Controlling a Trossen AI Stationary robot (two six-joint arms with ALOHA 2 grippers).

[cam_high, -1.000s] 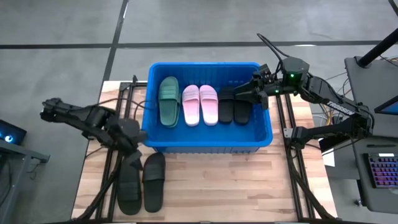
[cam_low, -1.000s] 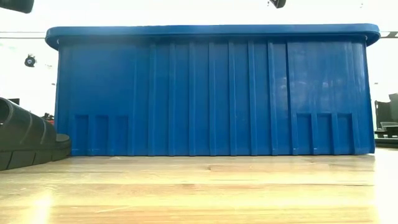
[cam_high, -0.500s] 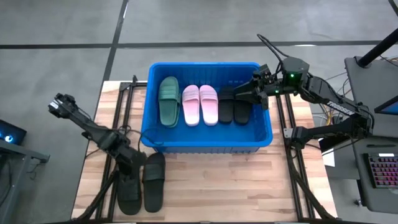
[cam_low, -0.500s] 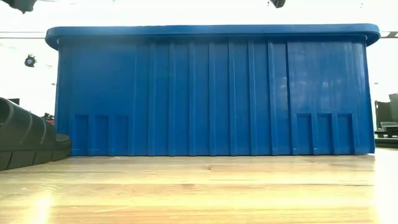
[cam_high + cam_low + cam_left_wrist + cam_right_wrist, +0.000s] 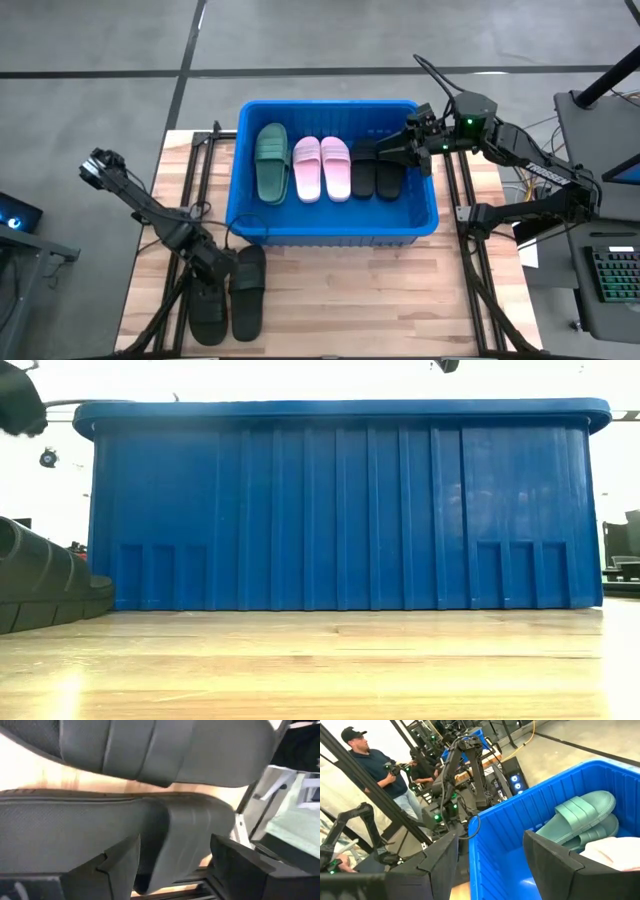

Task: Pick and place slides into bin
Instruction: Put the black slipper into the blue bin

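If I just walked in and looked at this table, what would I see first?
A big bright blue bin in the middle of the table, with green slides, pink slides and black slides lined up inside. In front of it, the left gripper reaches down, jaws open above the strap of one of two black slides on the table.

Six slides [image 5: 320, 167] in bin [image 5: 430, 215] — two slides [image 5: 229, 295] before bin, left.

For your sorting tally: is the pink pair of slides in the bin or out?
In. The pink pair lies flat on the blue bin's floor, between green and black slides.
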